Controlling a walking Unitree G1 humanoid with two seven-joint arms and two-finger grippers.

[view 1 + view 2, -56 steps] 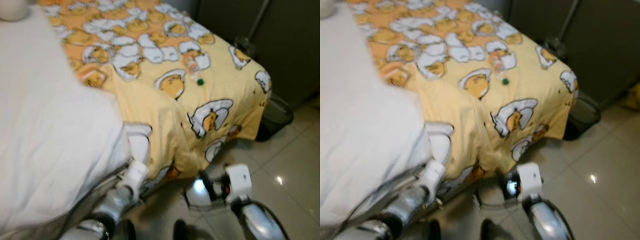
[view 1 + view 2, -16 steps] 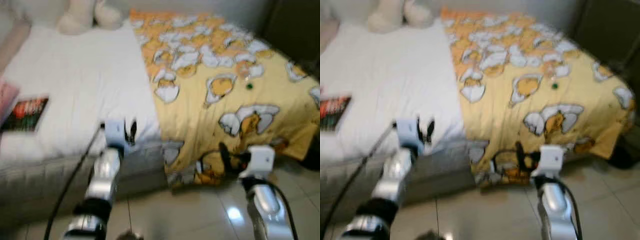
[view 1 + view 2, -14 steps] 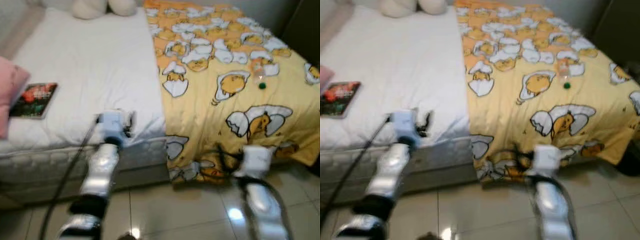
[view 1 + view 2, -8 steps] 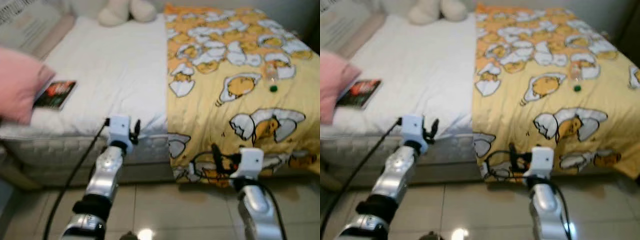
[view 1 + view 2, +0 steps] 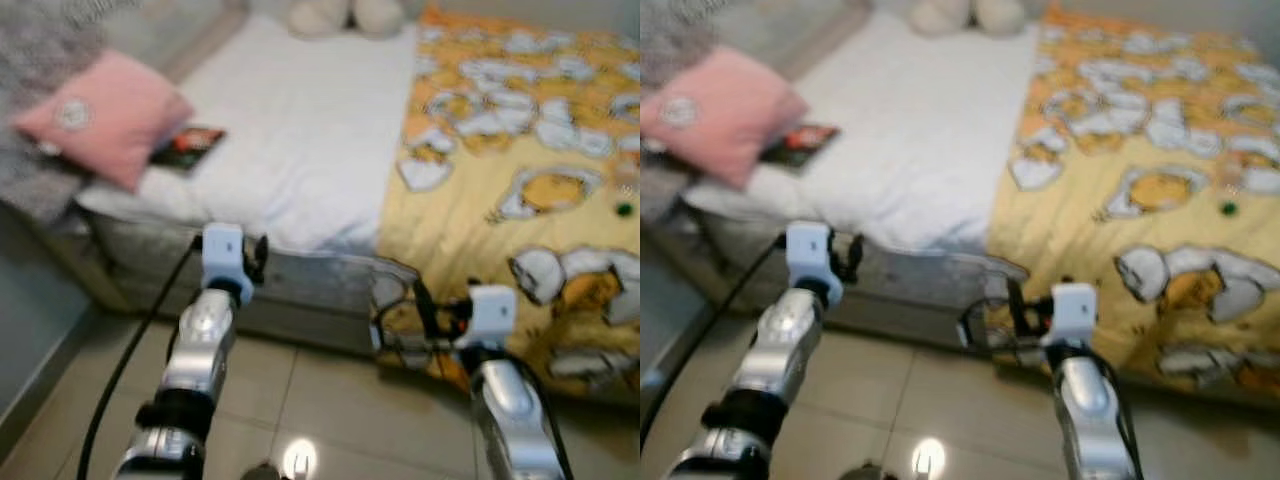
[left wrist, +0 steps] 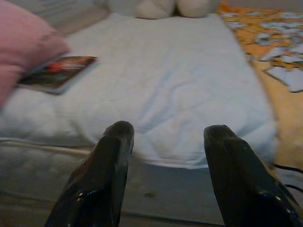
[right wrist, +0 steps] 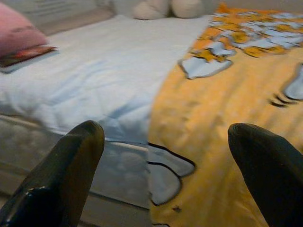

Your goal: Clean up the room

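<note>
Since the book (image 5: 187, 147) at ten o'clock looks thin and stiff, the open, empty left gripper (image 6: 163, 142) should pinch its edge.

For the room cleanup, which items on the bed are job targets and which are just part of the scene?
Likely targets:
- book on the white sheet, partly under the pink pillow
- clear plastic bottle with a green cap on the yellow blanket

Just there:
- pink pillow
- plush toy at the far edge
- yellow blanket
- white sheet

Both end effectors, left and right, are open and hold nothing.
</note>
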